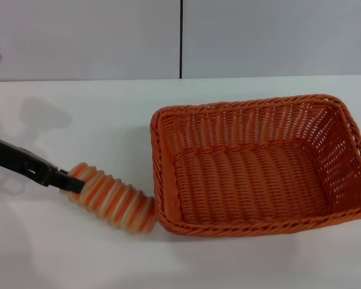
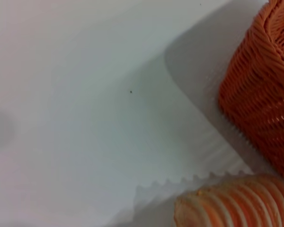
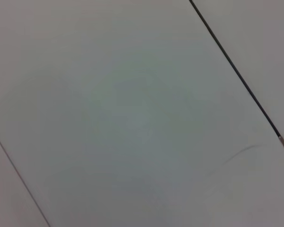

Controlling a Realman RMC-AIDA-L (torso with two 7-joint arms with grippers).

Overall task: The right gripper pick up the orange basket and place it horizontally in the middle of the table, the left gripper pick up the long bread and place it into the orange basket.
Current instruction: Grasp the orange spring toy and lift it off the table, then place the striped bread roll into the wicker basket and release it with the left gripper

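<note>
The orange basket (image 1: 246,107) stands on the white table (image 1: 78,120), right of the middle, its long side across my view and nothing inside it. The long bread (image 1: 117,201), cream with orange ridges, lies slanted just left of the basket, and its right end touches the basket's front left corner. My left gripper (image 1: 71,182) comes in from the left edge and is closing on the bread's left end. The left wrist view shows the bread (image 2: 236,203) close up, casting a toothed shadow on the table, with the basket's wall (image 2: 260,94) beside it. The right gripper is out of view.
A pale wall with a dark vertical seam (image 1: 181,36) runs behind the table. The right wrist view shows only pale flat panels crossed by a dark seam (image 3: 236,71). Bare tabletop lies to the left of the basket and in front of it.
</note>
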